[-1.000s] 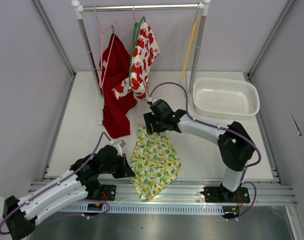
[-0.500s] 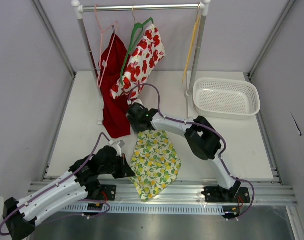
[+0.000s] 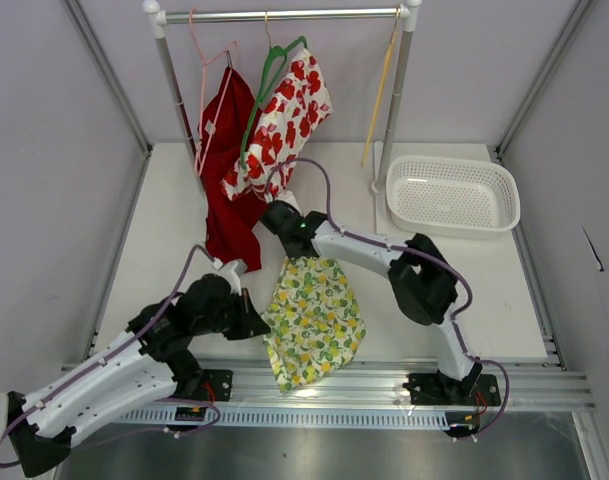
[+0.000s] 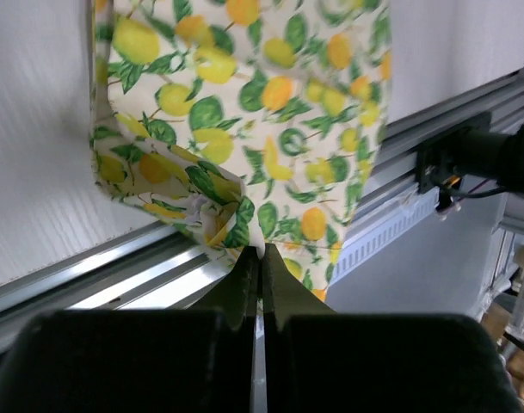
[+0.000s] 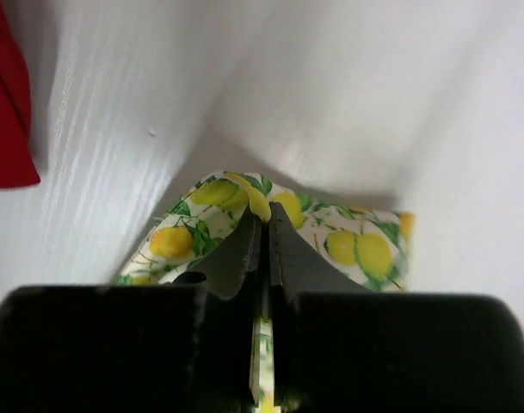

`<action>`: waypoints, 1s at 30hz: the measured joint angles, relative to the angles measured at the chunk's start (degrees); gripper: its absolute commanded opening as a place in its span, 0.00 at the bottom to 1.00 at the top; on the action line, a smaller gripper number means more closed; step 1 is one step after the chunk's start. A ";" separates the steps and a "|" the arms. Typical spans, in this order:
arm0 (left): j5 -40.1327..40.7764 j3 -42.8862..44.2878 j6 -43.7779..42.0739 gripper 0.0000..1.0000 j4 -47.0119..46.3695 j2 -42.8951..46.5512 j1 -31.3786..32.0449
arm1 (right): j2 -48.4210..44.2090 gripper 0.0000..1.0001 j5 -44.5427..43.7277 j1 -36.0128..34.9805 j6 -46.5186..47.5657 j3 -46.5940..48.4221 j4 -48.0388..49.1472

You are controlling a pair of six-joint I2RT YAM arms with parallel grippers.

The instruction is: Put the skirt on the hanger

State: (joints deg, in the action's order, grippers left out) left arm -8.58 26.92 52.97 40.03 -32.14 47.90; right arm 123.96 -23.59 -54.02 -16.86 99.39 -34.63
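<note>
Well, both my tools are clamped shut on the skirt point(image 3: 314, 315): the left tool point(image 4: 262, 255) pinches a folded bit of its near-left edge, the right tool point(image 5: 263, 222) a small fold at its far edge. It lies on the counter point(image 3: 154, 230) between my arms, its near corner over the front rail point(image 3: 384, 377), well apart from the hanger point(image 3: 381, 95) on the rack point(image 3: 284, 15). Each bite looks thin, so a lift or a spreading pull could slip the cloth out; my right arm could also snag the flowered garment point(image 3: 284, 125) just beside it.
</note>
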 measured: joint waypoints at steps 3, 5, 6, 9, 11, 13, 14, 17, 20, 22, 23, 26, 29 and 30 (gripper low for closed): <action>3.45 10.27 -2.86 0.00 2.62 -3.43 -0.02 | -7.63 0.00 -2.97 0.24 -0.09 -1.09 -2.71; 5.70 16.83 -5.18 0.00 3.65 -5.51 -0.31 | -13.31 0.00 -4.72 0.39 -0.42 -1.20 -4.09; 6.86 20.13 -6.54 0.00 4.09 -6.78 -0.68 | -16.46 0.00 -5.53 0.52 -0.68 -1.49 -4.52; 8.31 28.13 -11.02 0.00 5.44 -9.90 -5.11 | -26.56 0.00 -7.69 1.57 -1.95 -2.54 -5.66; 7.98 32.46 -14.19 0.00 6.23 -12.17 -11.26 | -33.20 0.00 -8.61 3.37 -3.04 -3.58 -6.60; 7.67 36.26 -16.68 0.00 7.02 -14.53 -16.61 | -39.08 0.00 -9.16 6.14 -4.04 -4.74 -7.58; 7.37 38.18 -17.81 0.00 6.97 -15.69 -18.84 | -41.62 0.00 -9.22 7.85 -4.37 -5.40 -8.15; 5.46 43.65 -20.72 0.00 6.71 -19.91 -23.96 | -47.04 0.01 -8.70 12.92 -5.20 -6.97 -8.94; 1.97 48.70 -22.23 0.00 4.17 -24.81 -26.84 | -50.29 0.01 -5.90 18.23 -5.75 -8.81 -9.07; -0.28 51.01 -23.02 0.00 2.21 -27.96 -27.85 | -51.06 0.01 -2.95 21.00 -5.79 -10.27 -8.55; -1.64 52.04 -23.23 0.00 0.87 -29.68 -28.39 | -51.06 0.01 -0.85 22.97 -5.79 -11.04 -7.87; -5.99 54.80 -23.65 0.00 -2.84 -34.91 -29.79 | -49.29 0.01 5.68 29.62 -5.84 -11.65 -6.21; -10.29 57.46 -24.02 0.00 -6.73 -39.82 -30.80 | -46.36 0.01 12.39 35.71 -6.05 -11.43 -3.45; -11.47 58.12 -24.13 0.00 -7.58 -41.00 -31.08 | -45.11 0.00 14.62 37.18 -6.08 -10.75 -3.10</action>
State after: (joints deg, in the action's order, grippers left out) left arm -20.05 85.03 28.84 32.45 -73.14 16.82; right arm 78.85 -8.97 -16.84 -22.94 88.64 -37.74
